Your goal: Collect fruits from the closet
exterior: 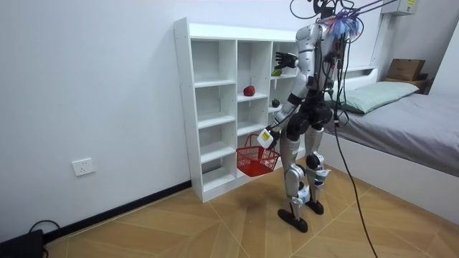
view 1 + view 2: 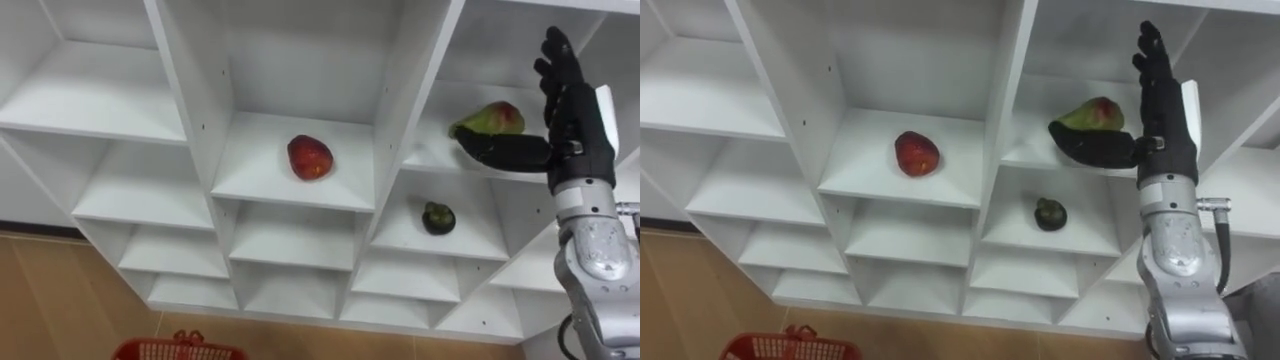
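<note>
A: Which step is shown?

B: The reach; the right hand [image 2: 578, 120] stands at the green-red fruit [image 2: 495, 118] in the closet's [image 2: 195, 100] upper right compartment, fingers straight, thumb spread under it, nothing clasped.

A: What is needed next?

B: Closing round that fruit; then lowering it into the red basket [image 1: 257, 159], whose handle the left hand [image 1: 267, 136] seemingly holds with curled fingers.

No text, number or brand can be read in any view. The open white shelf unit [image 1: 185, 107] carries no lettering on its boards. A small yellowish sign [image 1: 409, 6], high on the wall at the room view's upper right, bears marks too small to be made out. The cardboard box [image 1: 405, 69] and the wall socket [image 1: 84, 167] show nothing legible.
</note>
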